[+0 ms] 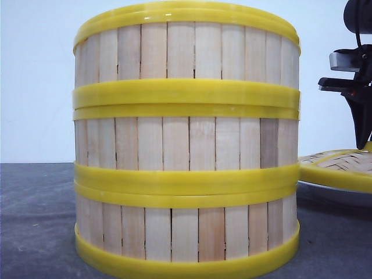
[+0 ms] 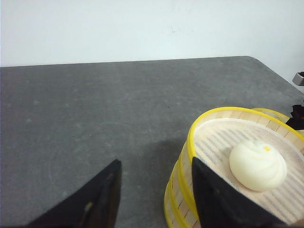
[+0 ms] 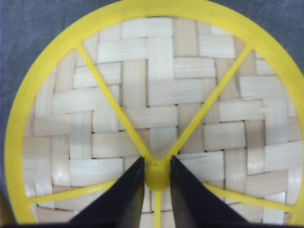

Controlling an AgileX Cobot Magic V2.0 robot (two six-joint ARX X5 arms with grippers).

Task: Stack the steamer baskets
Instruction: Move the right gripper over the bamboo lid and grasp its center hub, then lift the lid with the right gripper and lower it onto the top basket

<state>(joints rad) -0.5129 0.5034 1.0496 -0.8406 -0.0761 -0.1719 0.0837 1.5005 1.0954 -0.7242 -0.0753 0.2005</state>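
- Baskets (image 1: 186,139): three stacked in one column on the table (image 2: 85,114); a bun (image 2: 258,165) lies in the top one.
- Left gripper (image 2: 156,194): jaws apart, left of the top rim, holding nothing.
- Right gripper (image 3: 156,190): fingers closed against the lid (image 3: 156,95) centre knob (image 3: 156,175).

Behind your workspace: plain white wall (image 2: 142,28), bare, evenly lit, faint bluish cast in front view. Below it you have dark grey table (image 2: 95,118), matte, slightly mottled surface, rounded far corner in left wrist view. Light soft and diffuse; you see only weak shadows on tabletop.
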